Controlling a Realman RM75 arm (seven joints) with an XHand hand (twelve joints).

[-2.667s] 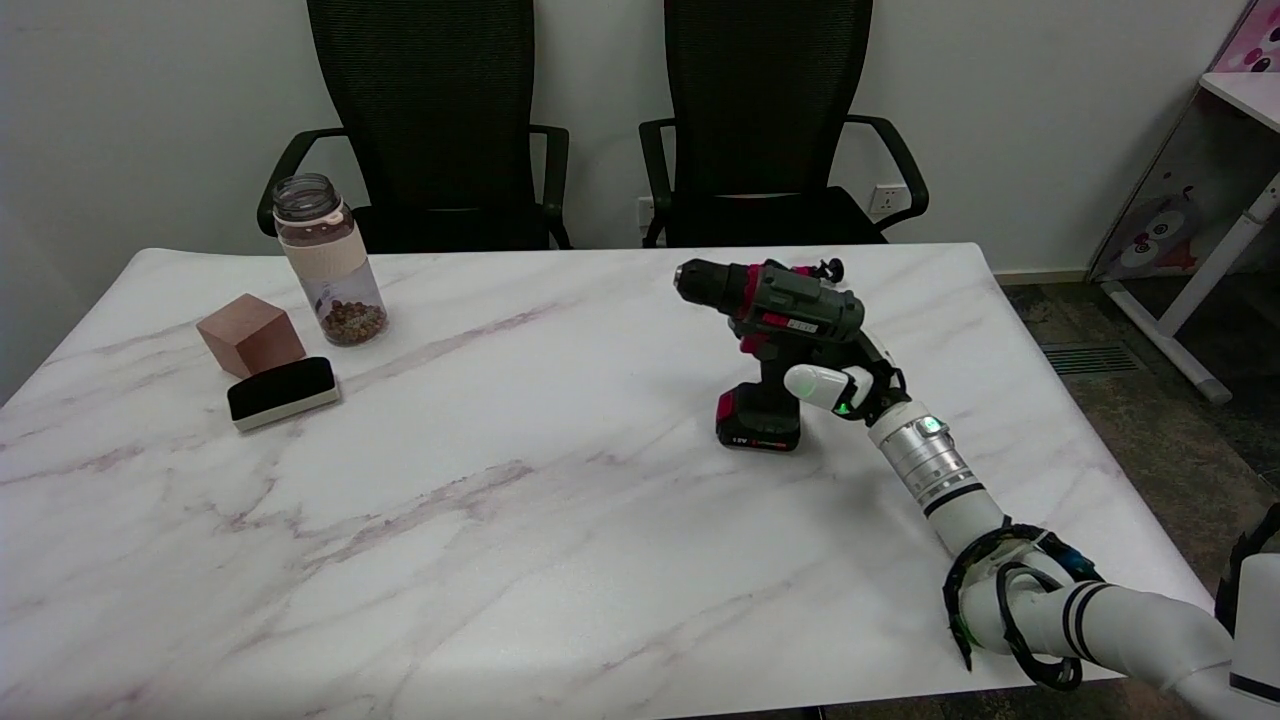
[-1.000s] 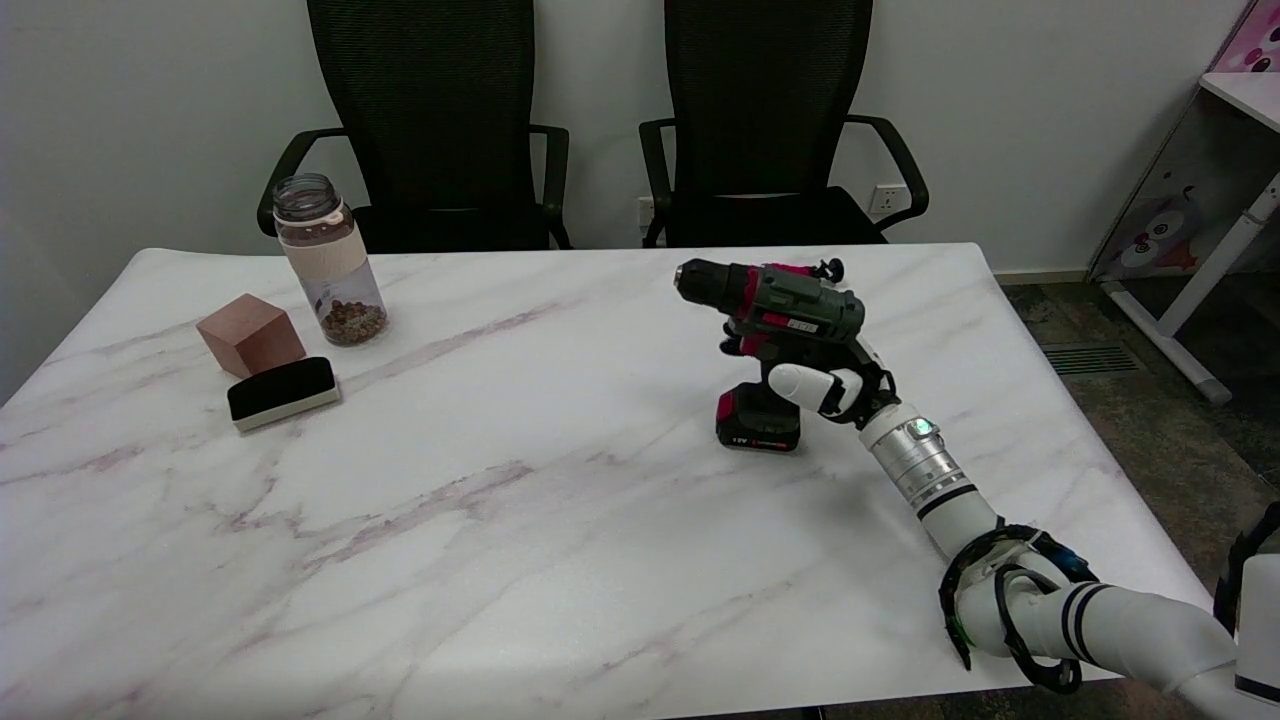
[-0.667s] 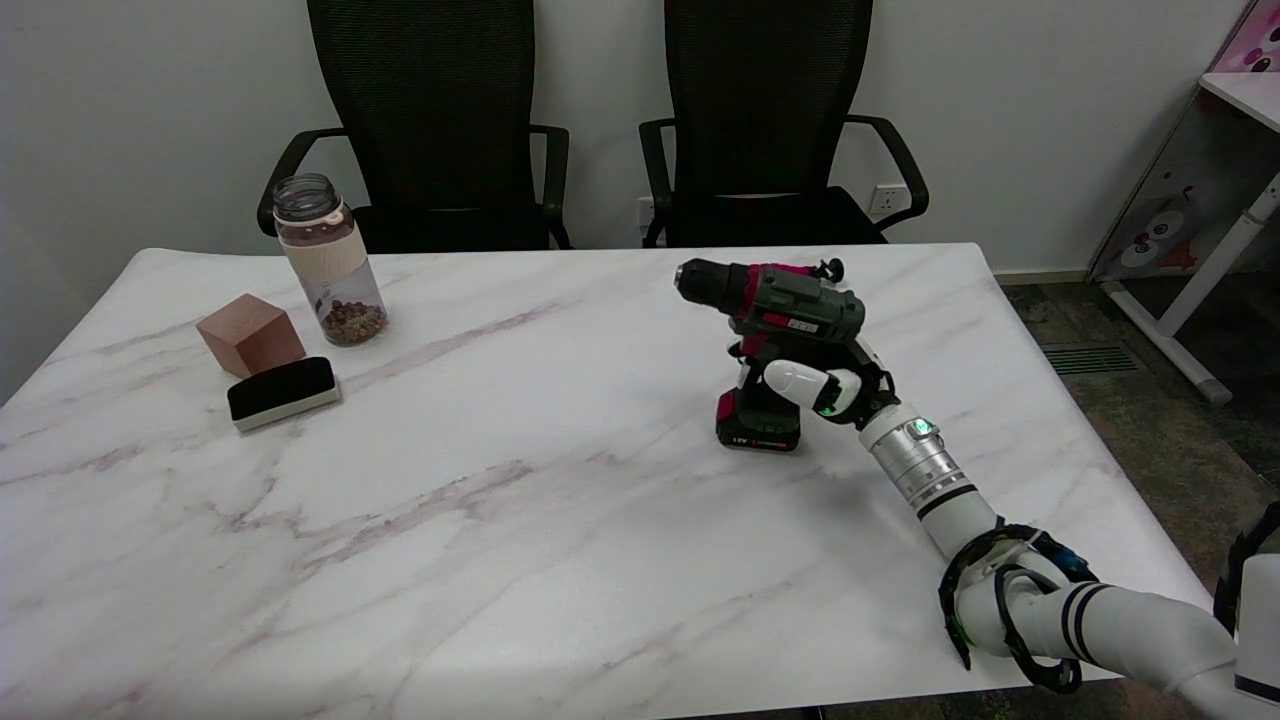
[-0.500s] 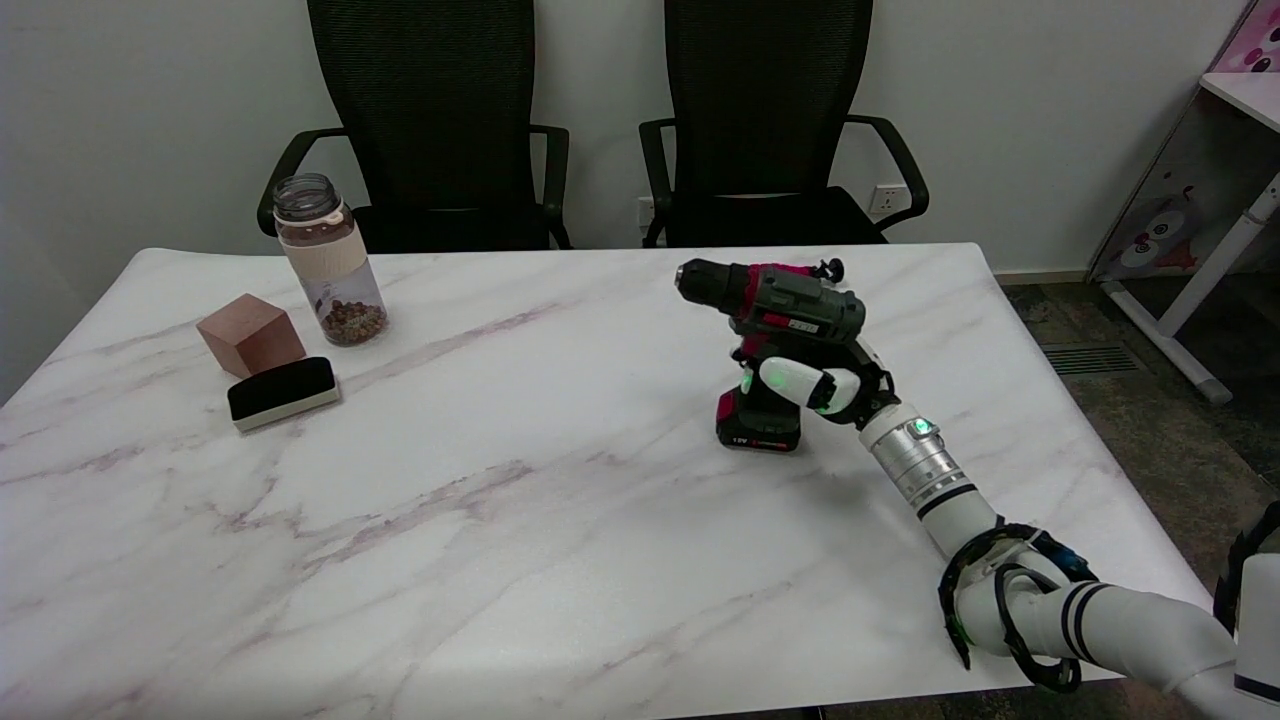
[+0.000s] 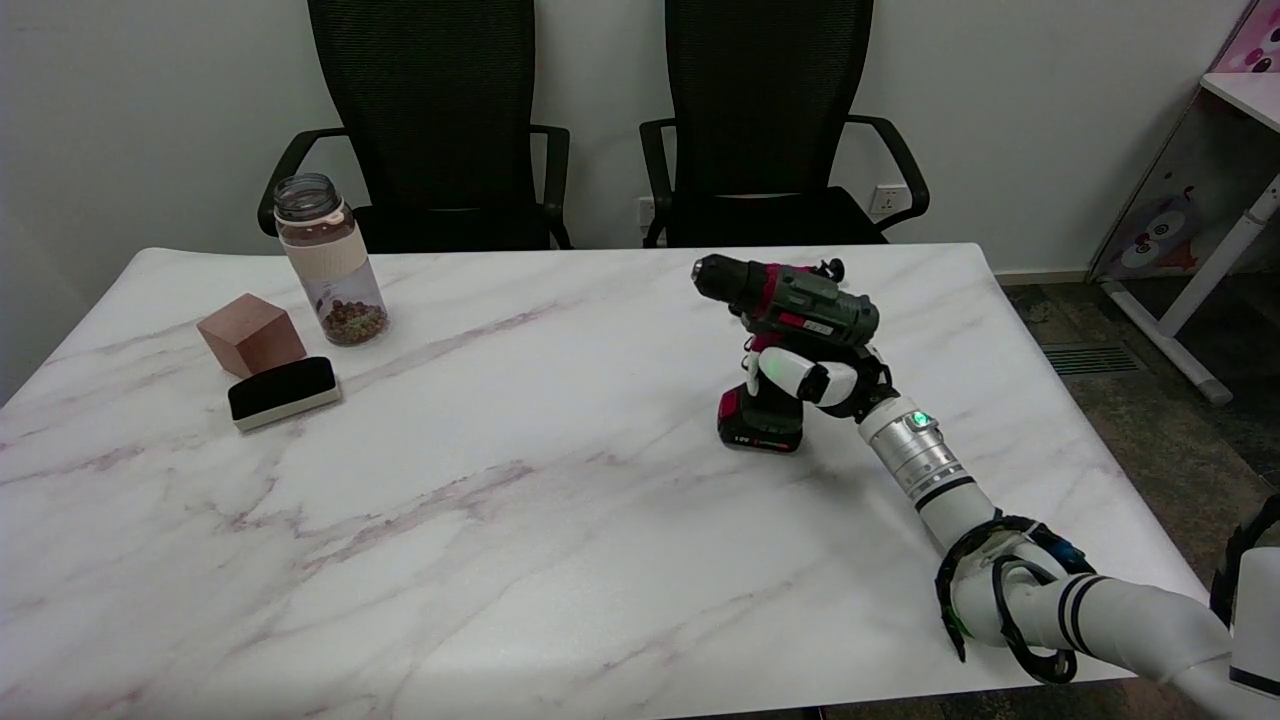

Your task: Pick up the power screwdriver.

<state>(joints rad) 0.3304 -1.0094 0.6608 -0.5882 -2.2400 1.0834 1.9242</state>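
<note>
Even, bright overhead light — soft glare along the table (image 5: 520,640) near edge, faint shadow under the arm (image 5: 930,470), frame sharp throughout — slight softness at the far corners.

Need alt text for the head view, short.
A robot hand grips the handle of a power screwdriver standing on a white marble table. At far left sit a jar, a wooden cube and a black eraser; two black chairs stand behind.

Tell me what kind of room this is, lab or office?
Most likely an office or meeting room: two black mesh office chairs behind a marble-pattern table, a wall socket, and a height-adjustable desk at right. No lab benches are visible.
</note>
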